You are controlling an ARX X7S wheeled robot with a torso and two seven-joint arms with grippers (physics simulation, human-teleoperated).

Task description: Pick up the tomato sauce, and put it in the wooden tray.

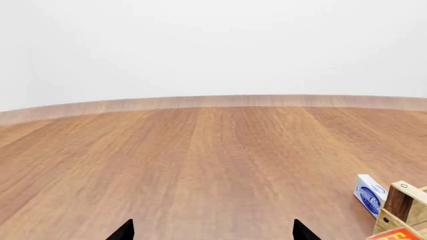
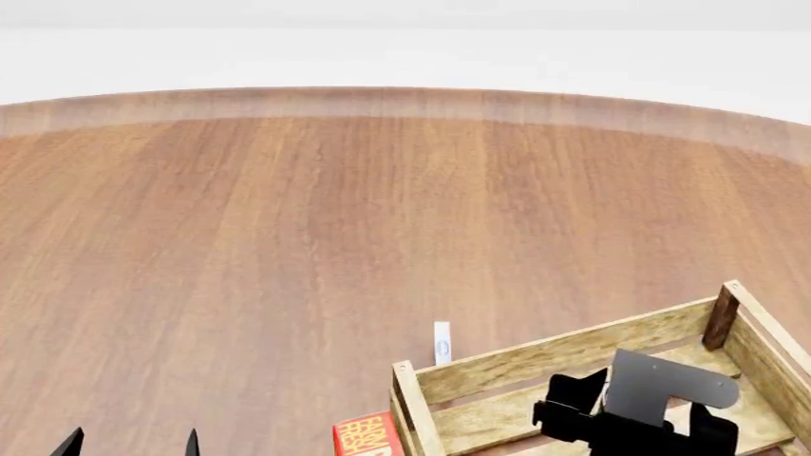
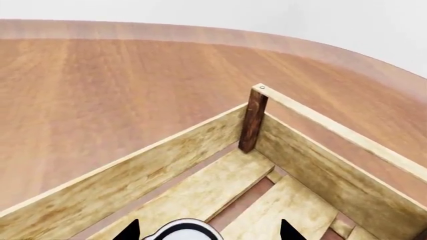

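In the right wrist view, the round silver top of the tomato sauce (image 3: 183, 231) shows low between the fingertips of my right gripper (image 3: 208, 231). The label is hidden. The tips stand wide apart, with a clear gap on one side of the can, so the gripper is open. It hangs inside the wooden tray (image 3: 167, 155), over the slatted floor near a dark corner post. From the head view my right gripper (image 2: 567, 404) is inside the tray (image 2: 557, 353) and hides the can. My left gripper (image 2: 131, 445) is open and empty over bare floor, also seen as the left gripper (image 1: 212, 231).
A small blue-and-white box (image 2: 442, 342) stands just outside the tray's far wall, the same box (image 1: 369, 194) in the left wrist view. A red carton (image 2: 367, 435) is by the tray's far left corner. Wooden floor stretches to a pale wall.
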